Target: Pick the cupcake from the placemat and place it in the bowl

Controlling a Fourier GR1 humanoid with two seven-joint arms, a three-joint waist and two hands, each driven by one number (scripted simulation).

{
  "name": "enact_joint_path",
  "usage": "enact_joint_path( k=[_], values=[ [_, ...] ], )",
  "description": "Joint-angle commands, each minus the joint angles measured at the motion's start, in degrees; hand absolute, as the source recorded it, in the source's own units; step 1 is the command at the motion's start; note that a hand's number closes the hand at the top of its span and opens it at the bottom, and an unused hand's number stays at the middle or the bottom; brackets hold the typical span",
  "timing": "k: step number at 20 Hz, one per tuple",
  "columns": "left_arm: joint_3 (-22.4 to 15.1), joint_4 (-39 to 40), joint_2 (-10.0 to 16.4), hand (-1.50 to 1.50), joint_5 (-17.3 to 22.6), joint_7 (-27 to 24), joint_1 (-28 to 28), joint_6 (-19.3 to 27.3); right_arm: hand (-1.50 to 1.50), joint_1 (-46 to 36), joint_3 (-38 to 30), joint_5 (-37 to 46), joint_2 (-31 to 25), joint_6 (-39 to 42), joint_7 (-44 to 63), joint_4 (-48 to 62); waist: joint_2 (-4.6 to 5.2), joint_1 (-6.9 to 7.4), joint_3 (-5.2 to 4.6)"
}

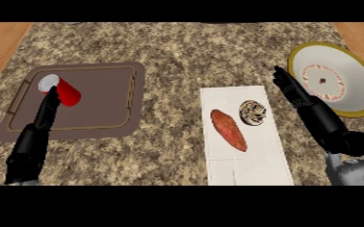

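The cupcake (pixel 253 112), round with a brown and cream speckled top, lies on the white placemat (pixel 245 163) at its upper right part. An orange-red sweet potato (pixel 229 130) lies beside it on the mat, to its left. The bowl (pixel 328 78), white with a yellow rim and a ring pattern inside, stands at the right edge of the counter. My right hand (pixel 293 88) is open, fingers straight, between the cupcake and the bowl, touching neither. My left hand (pixel 48 107) is open over the brown tray at the left, its fingers next to a red can.
A brown tray (pixel 107 101) with handles lies at the left and carries a red can standing upright with a white top. Speckled stone counter runs across the back; wooden edges show at both upper corners.
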Motion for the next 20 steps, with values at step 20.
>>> enact_joint_path(
  k=[20],
  values=[
    [14.03, 7.18, -1.04, 0.00, 14.39, -0.66, -14.95, -7.98, -1.50, -6.67, 19.17, 52.93, 12.43, -27.08, 28.04, -13.94, 0.37, -0.68, -1.16]
  ],
)
